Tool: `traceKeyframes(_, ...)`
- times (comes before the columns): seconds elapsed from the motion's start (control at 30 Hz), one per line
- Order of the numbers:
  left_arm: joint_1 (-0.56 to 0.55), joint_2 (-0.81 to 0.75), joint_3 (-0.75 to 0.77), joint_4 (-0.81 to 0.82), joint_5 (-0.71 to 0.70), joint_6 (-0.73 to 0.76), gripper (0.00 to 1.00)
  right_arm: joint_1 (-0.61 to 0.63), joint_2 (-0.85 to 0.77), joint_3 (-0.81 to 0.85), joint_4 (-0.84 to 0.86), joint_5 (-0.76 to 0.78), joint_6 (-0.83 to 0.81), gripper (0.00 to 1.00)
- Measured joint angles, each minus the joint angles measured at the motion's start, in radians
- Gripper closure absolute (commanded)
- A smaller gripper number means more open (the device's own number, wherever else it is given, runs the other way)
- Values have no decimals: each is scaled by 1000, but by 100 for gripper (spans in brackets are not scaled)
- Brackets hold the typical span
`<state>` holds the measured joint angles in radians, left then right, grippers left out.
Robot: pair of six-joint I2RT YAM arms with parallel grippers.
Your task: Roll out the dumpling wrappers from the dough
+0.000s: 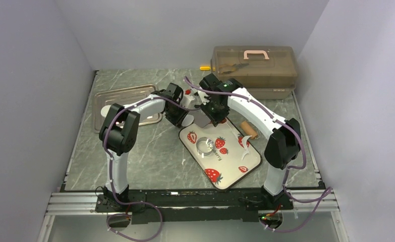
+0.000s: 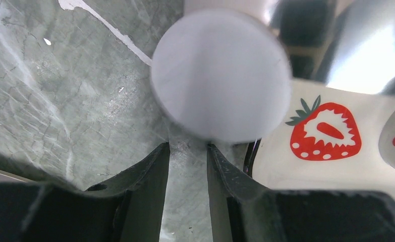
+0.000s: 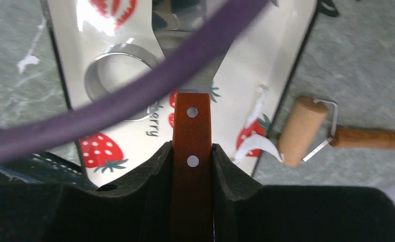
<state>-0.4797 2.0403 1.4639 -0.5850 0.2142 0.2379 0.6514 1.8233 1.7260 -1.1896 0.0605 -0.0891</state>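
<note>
Left gripper point(image 2: 187, 146) fingers little apart, nothing between. Round dumpling wrapper point(image 2: 220, 75) just past tips, top middle. Right gripper point(image 3: 191, 146) pinches wooden spatula handle point(image 3: 191, 126) above strawberry tray point(image 3: 266, 55).

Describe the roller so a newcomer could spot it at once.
Find the strawberry-printed tray on the marble table. Beside its far right edge lies the roller: a pale wooden cylinder on a wire frame with a darker handle, unlike the shiny ring on the tray.
</note>
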Motion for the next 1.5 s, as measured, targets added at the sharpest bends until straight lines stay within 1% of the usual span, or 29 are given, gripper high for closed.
traceKeyframes(0.2,0,0,0,0,0,2,60,-24,-11,-101,122,-123,27,100)
traceKeyframes(0.33,0,-3,-5,4,4,8,60,-35,-42,-156,191,-153,40,100)
traceKeyframes(0.43,2,-3,-5,3,8,10,60,-37,-49,-171,219,-144,39,100)
traceKeyframes(0.57,14,-9,-5,-4,27,11,59,-26,-30,-171,243,-91,4,100)
traceKeyframes(0.7,37,-34,-9,-40,55,23,58,-14,-25,-183,279,-41,-70,100)
traceKeyframes(0.9,96,-77,2,-110,93,17,62,-1,-24,-211,358,-37,-202,100)
traceKeyframes(1.13,156,-7,94,-129,40,-55,65,14,5,-209,372,-26,-284,100)
traceKeyframes(1.33,155,61,109,-128,31,-89,67,36,27,-209,391,-19,-334,100)
traceKeyframes(1.5,155,78,143,-131,35,-102,66,63,36,-203,406,-19,-345,100)
